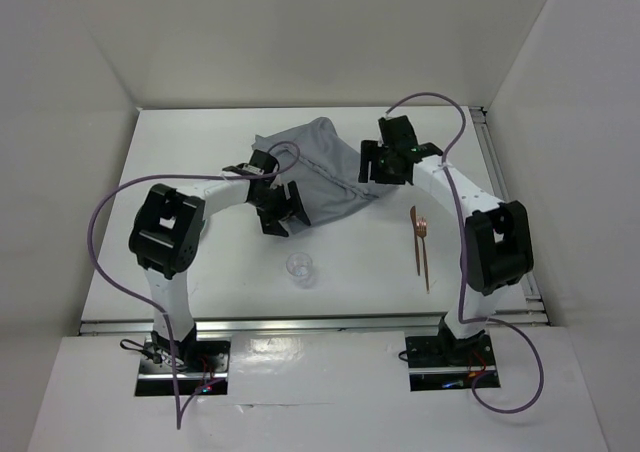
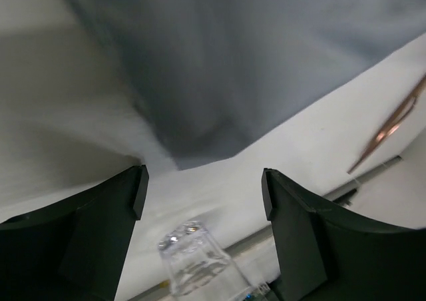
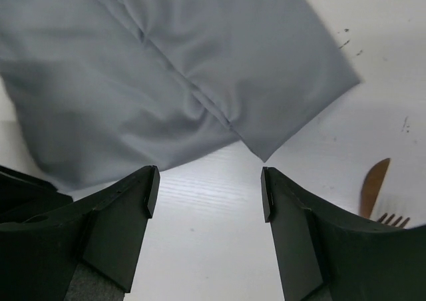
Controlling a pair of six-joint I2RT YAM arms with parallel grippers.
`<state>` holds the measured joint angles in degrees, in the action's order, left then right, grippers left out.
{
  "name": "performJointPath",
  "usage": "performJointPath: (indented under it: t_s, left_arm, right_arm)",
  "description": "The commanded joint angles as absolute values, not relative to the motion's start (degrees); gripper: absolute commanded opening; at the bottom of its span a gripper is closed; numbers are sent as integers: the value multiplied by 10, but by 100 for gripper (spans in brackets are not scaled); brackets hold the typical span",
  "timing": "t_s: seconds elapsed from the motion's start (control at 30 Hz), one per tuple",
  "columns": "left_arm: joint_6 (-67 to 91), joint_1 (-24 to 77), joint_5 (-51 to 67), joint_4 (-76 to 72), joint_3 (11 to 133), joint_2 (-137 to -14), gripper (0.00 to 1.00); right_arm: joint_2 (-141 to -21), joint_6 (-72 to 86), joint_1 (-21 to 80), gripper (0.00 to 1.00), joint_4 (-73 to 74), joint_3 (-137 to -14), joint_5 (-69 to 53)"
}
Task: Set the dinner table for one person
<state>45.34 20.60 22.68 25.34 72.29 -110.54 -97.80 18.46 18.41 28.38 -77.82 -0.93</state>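
Your white tabletop spreads under both arms, with a rumpled grey cloth mat lying toward its far middle. The only container, a clear glass, stands near the front edge, and you see straight through it to the white surface. To its right a copper knife and fork lie side by side. Your left pincer and right pincer both hang released by the mat's edge, grasping nothing.

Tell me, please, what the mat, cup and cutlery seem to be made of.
The mat looks like soft matte grey fabric: it creases and folds. The cup is clear, glass or plastic; the table shows through. The knife and fork look like copper-toned metal, slightly shiny.
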Motion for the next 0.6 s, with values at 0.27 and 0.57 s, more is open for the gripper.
performJointPath:
  t_s: [0.27, 0.57]
  left_arm:
    - [497, 230, 174, 258, 745, -1151, 77]
    - [457, 201, 79, 329, 798, -1151, 0]
  right_arm:
    - [-1007, 111, 197, 77, 319, -807, 71]
    - [-1029, 8, 231, 73, 266, -799, 104]
